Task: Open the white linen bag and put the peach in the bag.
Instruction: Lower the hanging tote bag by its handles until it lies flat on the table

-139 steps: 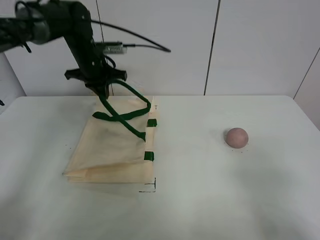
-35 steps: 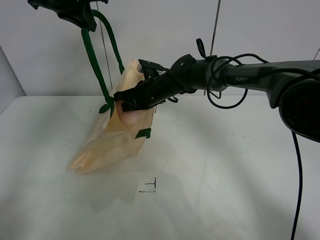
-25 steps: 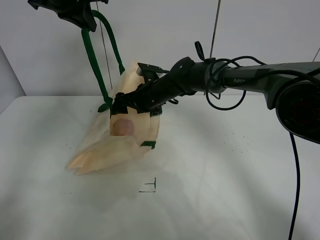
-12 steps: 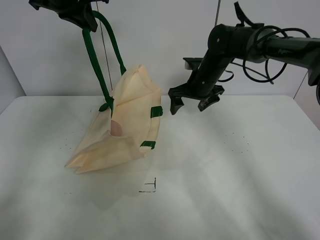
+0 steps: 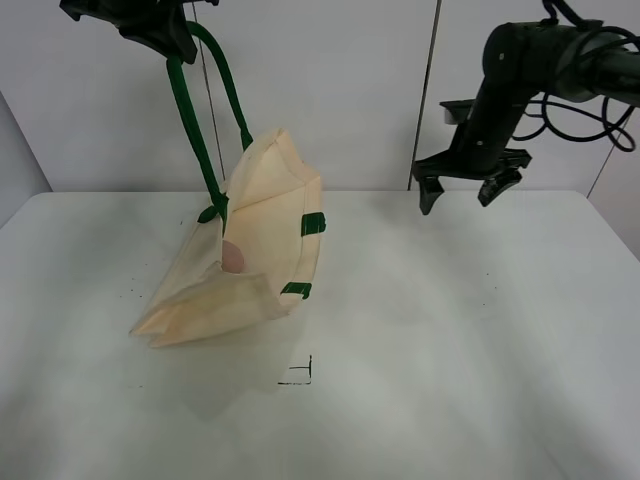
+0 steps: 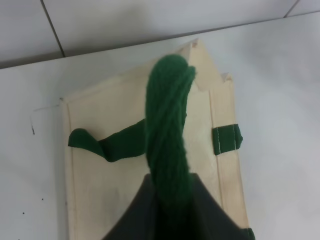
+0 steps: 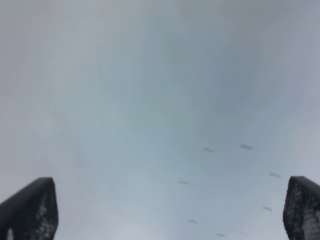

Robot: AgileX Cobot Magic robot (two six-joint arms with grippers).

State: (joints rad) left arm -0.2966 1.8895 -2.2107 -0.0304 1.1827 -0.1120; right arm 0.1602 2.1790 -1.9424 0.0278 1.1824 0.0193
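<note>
The white linen bag [image 5: 255, 240] hangs tilted from its dark green handles [image 5: 190, 110], its lower end resting on the table at left. My left gripper [image 5: 165, 35] is shut on the handles at the top left, holding the bag's mouth open. The peach [image 5: 232, 257] shows inside the opening. In the left wrist view the twisted green handle [image 6: 167, 135] runs from the gripper down to the cream bag [image 6: 105, 165]. My right gripper [image 5: 468, 192] is open and empty, raised above the table's far right. The right wrist view shows its two fingertips [image 7: 30, 210] wide apart over bare table.
The white table [image 5: 450, 350] carries a small black corner mark [image 5: 298, 374] in front of the bag. White wall panels [image 5: 340, 90] stand behind. The right arm's cables [image 5: 590, 95] hang at the upper right.
My right gripper let the peach go inside the bag, pulled out, and moved up and to the right, open and empty. The left gripper still holds the handles high.
</note>
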